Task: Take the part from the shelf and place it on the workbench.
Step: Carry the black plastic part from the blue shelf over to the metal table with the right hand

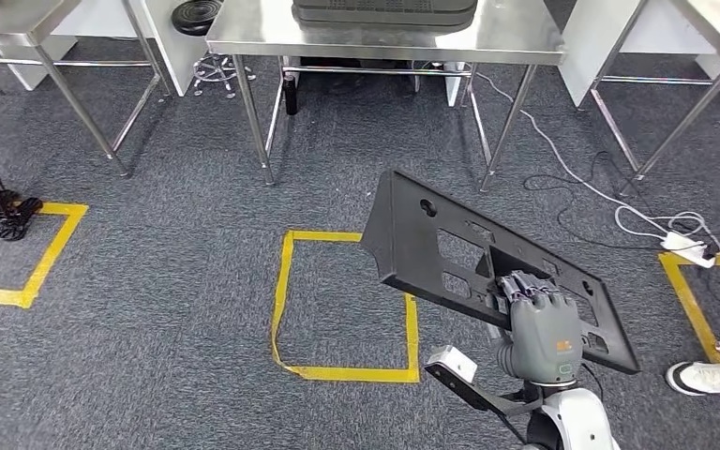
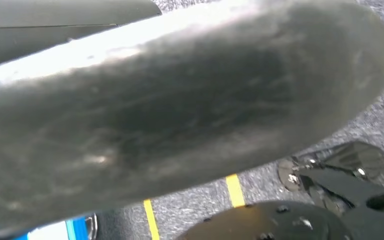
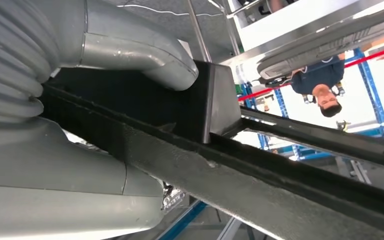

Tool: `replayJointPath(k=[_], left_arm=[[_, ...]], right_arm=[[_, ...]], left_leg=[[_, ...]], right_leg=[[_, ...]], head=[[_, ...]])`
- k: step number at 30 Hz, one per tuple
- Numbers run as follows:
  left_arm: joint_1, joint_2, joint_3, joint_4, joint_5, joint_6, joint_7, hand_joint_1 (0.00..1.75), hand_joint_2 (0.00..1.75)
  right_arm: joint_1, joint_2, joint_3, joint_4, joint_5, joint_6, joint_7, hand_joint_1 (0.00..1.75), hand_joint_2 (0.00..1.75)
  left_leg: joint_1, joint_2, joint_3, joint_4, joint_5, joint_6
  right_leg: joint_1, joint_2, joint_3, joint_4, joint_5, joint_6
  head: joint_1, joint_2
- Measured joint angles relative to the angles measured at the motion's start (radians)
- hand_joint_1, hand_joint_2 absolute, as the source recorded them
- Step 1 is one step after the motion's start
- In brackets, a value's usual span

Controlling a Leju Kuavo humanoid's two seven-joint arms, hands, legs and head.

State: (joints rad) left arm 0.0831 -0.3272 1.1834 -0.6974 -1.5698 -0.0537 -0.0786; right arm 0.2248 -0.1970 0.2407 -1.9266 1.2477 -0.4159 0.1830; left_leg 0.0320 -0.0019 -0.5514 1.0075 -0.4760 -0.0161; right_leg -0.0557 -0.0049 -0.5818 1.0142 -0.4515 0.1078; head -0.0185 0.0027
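Observation:
The part (image 1: 431, 234) is a long, flat, dark grey plastic panel with several cut-outs. It is tilted and held above the carpet in the head view. My right hand (image 1: 544, 319) grips it near the middle of its length, fingers hooked through a cut-out. In the right wrist view the thumb (image 3: 130, 47) and palm clamp the part's black rib (image 3: 280, 190). The steel workbench (image 1: 525, 37) stands ahead at the top of the head view, with a dark tray (image 1: 384, 11) on it. A blurred grey shape (image 2: 180, 115) crosses the left wrist view, and I cannot tell how the left hand's fingers lie.
A yellow taped square (image 1: 347, 309) marks the carpet in front of the workbench. A white cable and power strip (image 1: 684, 246) lie at the right. A person's shoe (image 1: 703, 377) is at the right edge. Another steel table (image 1: 19, 28) stands at the far left.

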Motion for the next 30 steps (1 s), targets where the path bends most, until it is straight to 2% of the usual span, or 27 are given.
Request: replayJointPath(k=[3, 5, 6, 8, 9, 10, 11, 12, 13, 14, 15, 17, 19, 20, 21, 23, 24, 25, 26, 27, 28, 29, 30], left_arm=[[-0.001, 0.002, -0.001, 0.001, 0.0, 0.001, 0.0, 0.0, 0.0], [-0.001, 0.002, -0.001, 0.002, 0.0, 0.001, 0.0, 0.0, 0.0], [-0.001, 0.002, -0.002, 0.002, 0.0, 0.001, 0.0, 0.0, 0.0], [-0.001, 0.002, -0.002, 0.004, 0.0, 0.001, 0.0, 0.0, 0.0], [0.0, 0.002, -0.002, 0.005, 0.0, 0.001, 0.0, 0.0, 0.0], [0.0, 0.002, -0.002, 0.005, 0.0, 0.001, 0.0, 0.0, 0.0], [0.001, 0.003, -0.002, 0.006, 0.0, 0.001, 0.0, 0.0, 0.0], [0.001, 0.003, -0.002, 0.007, 0.0, 0.003, 0.0, 0.0, 0.0], [0.001, 0.004, -0.002, 0.008, 0.0, 0.005, 0.0, 0.0, 0.0], [0.0, 0.005, -0.003, 0.01, 0.0, 0.007, 0.0, 0.0, 0.0], [-0.001, 0.006, -0.003, 0.012, 0.0, 0.009, 0.0, 0.0, 0.0], [-0.003, 0.007, -0.004, 0.017, 0.0, 0.012, 0.001, 0.0, 0.0], [-0.003, 0.008, -0.006, 0.021, 0.0, 0.016, 0.002, 0.0, 0.0], [-0.003, 0.009, -0.007, 0.024, 0.0, 0.019, 0.002, 0.0, 0.0], [-0.003, 0.009, -0.008, 0.026, 0.0, 0.022, 0.003, 0.0, 0.0], [-0.004, 0.011, -0.009, 0.033, 0.0, 0.026, 0.003, 0.0, 0.0], [-0.006, 0.012, -0.009, 0.038, 0.0, 0.028, 0.003, 0.0, 0.0], [-0.006, 0.013, -0.009, 0.043, 0.0, 0.029, 0.003, 0.0, 0.0], [-0.007, 0.014, -0.009, 0.048, 0.0, 0.031, 0.003, 0.0, 0.0], [-0.007, 0.015, -0.01, 0.053, 0.0, 0.031, 0.002, 0.0, 0.0], [-0.007, 0.016, -0.01, 0.058, 0.0, 0.032, 0.002, 0.0, 0.0], [-0.007, 0.017, -0.01, 0.062, 0.0, 0.032, 0.002, 0.0, 0.0], [-0.008, 0.018, -0.01, 0.066, 0.0, 0.033, 0.002, 0.0, 0.0]], right_arm=[[0.001, 0.001, 0.0, 0.002, 0.0, 0.0, 0.0, 1.75, 1.75], [0.001, 0.001, 0.0, 0.003, 0.0, 0.0, 0.0, 1.75, 1.75], [0.001, 0.001, 0.0, 0.003, 0.001, 0.0, 0.0, 1.75, 1.75], [0.001, 0.002, 0.0, 0.003, 0.001, 0.0, 0.0, 1.75, 1.75], [0.001, 0.003, 0.0, 0.004, 0.001, 0.0, 0.0, 1.75, 1.75], [0.001, 0.003, 0.0, 0.004, 0.001, 0.0, 0.0, 1.75, 1.75], [0.001, 0.004, 0.0, 0.005, 0.001, 0.0, 0.0, 1.75, 1.75], [0.001, 0.005, 0.0, 0.005, 0.001, 0.0, 0.0, 1.75, 1.75], [0.001, 0.006, 0.0, 0.006, 0.001, 0.0, -0.001, 1.75, 1.75], [0.001, 0.007, 0.0, 0.006, 0.002, 0.001, -0.001, 1.75, 1.75], [0.0, 0.007, 0.0, 0.006, 0.003, 0.002, -0.001, 1.75, 1.75], [-0.001, 0.007, 0.0, 0.007, 0.005, 0.005, 0.0, 1.75, 1.75], [0.0, 0.008, 0.0, 0.007, 0.008, 0.006, 0.0, 1.75, 1.75], [0.0, 0.008, 0.0, 0.007, 0.009, 0.006, 0.0, 1.75, 1.75], [-0.001, 0.007, 0.0, 0.007, 0.011, 0.006, 0.0, 1.75, 1.75], [-0.002, 0.005, -0.001, 0.009, 0.016, 0.006, 0.0, 1.75, 1.75], [-0.002, 0.004, -0.001, 0.011, 0.017, 0.006, 0.0, 1.75, 1.75], [-0.001, 0.003, -0.001, 0.013, 0.019, 0.007, 0.0, 1.75, 1.75], [0.0, 0.002, -0.001, 0.015, 0.02, 0.007, 0.0, 1.75, 1.75], [0.0, 0.001, -0.001, 0.016, 0.021, 0.007, 0.0, 1.75, 1.75], [-0.002, -0.001, -0.001, 0.016, 0.022, 0.008, -0.001, 1.75, 1.75], [-0.005, -0.002, -0.001, 0.016, 0.024, 0.011, -0.001, 1.75, 1.75], [-0.008, -0.002, -0.001, 0.016, 0.026, 0.016, -0.001, 1.75, 1.75]], left_leg=[[-0.001, 0.001, 0.007, -0.003, -0.005, -0.016], [0.004, 0.002, -0.006, 0.034, -0.029, -0.019], [0.004, 0.002, -0.03, 0.086, -0.055, -0.019], [0.001, 0.002, -0.107, 0.23, -0.113, -0.014], [-0.001, 0.001, -0.141, 0.286, -0.125, -0.011], [-0.002, 0.001, -0.158, 0.307, -0.118, -0.006], [-0.003, 0.001, -0.157, 0.289, -0.091, -0.001], [-0.005, 0.001, -0.138, 0.235, -0.051, 0.007], [-0.007, -0.001, -0.111, 0.169, -0.012, 0.014], [-0.011, -0.003, -0.084, 0.107, 0.013, 0.018], [-0.014, -0.004, -0.066, 0.065, 0.024, 0.02], [-0.022, -0.007, -0.057, 0.041, 0.018, 0.021], [-0.023, -0.007, -0.053, 0.033, 0.02, 0.028], [-0.021, -0.007, -0.048, 0.027, 0.021, 0.033], [-0.018, -0.007, -0.042, 0.021, 0.021, 0.038], [-0.019, -0.006, -0.037, 0.018, 0.017, 0.046], [-0.019, -0.006, -0.036, 0.018, 0.014, 0.049], [-0.02, -0.007, -0.033, 0.018, 0.01, 0.05], [-0.02, -0.007, -0.028, 0.018, 0.005, 0.05], [-0.02, -0.008, -0.021, 0.018, 0.001, 0.049], [-0.021, -0.008, -0.013, 0.018, -0.005, 0.047], [-0.023, -0.008, -0.007, 0.019, -0.011, 0.043], [-0.026, -0.008, -0.003, 0.019, -0.017, 0.038]], right_leg=[[0.006, 0.006, 0.005, 0.001, -0.004, -0.04], [0.006, 0.007, 0.01, 0.001, -0.008, -0.057], [0.007, 0.008, 0.014, 0.0, -0.01, -0.066], [0.016, 0.007, 0.02, 0.001, -0.016, -0.078], [0.021, 0.008, 0.024, 0.001, -0.019, -0.084], [0.026, 0.009, 0.029, 0.001, -0.022, -0.088], [0.029, 0.012, 0.035, 0.001, -0.026, -0.091], [0.032, 0.014, 0.042, 0.001, -0.031, -0.092], [0.033, 0.016, 0.048, 0.001, -0.036, -0.091], [0.037, 0.018, 0.053, 0.002, -0.042, -0.087], [0.038, 0.019, 0.054, 0.002, -0.046, -0.082], [0.039, 0.021, 0.054, -0.001, -0.05, -0.071], [0.037, 0.02, 0.054, -0.001, -0.054, -0.061], [0.036, 0.018, 0.046, 0.016, -0.062, -0.058], [0.037, 0.017, 0.026, 0.053, -0.078, -0.058], [0.036, 0.015, -0.05, 0.181, -0.122, -0.063], [0.036, 0.015, -0.092, 0.244, -0.136, -0.062], [0.036, 0.015, -0.121, 0.279, -0.138, -0.058], [0.036, 0.015, -0.13, 0.276, -0.121, -0.05], [0.035, 0.014, -0.118, 0.23, -0.09, -0.04], [0.035, 0.011, -0.09, 0.157, -0.051, -0.032], [0.037, 0.007, -0.06, 0.087, -0.018, -0.03], [0.039, 0.004, -0.036, 0.035, 0.002, -0.035]], head=[[-0.003, 0.0], [-0.005, 0.0], [-0.007, 0.0], [-0.007, 0.0], [-0.007, 0.0], [-0.007, 0.0], [-0.007, 0.0], [-0.007, 0.0], [-0.007, 0.0], [-0.007, 0.0], [-0.006, 0.0], [-0.006, 0.0], [-0.005, 0.0], [-0.005, 0.0], [-0.003, 0.0], [-0.001, 0.0], [0.0, 0.0], [-0.001, 0.0], [0.0, 0.0], [0.0, 0.0], [0.0, 0.0], [0.0, 0.0], [0.0, 0.0]])
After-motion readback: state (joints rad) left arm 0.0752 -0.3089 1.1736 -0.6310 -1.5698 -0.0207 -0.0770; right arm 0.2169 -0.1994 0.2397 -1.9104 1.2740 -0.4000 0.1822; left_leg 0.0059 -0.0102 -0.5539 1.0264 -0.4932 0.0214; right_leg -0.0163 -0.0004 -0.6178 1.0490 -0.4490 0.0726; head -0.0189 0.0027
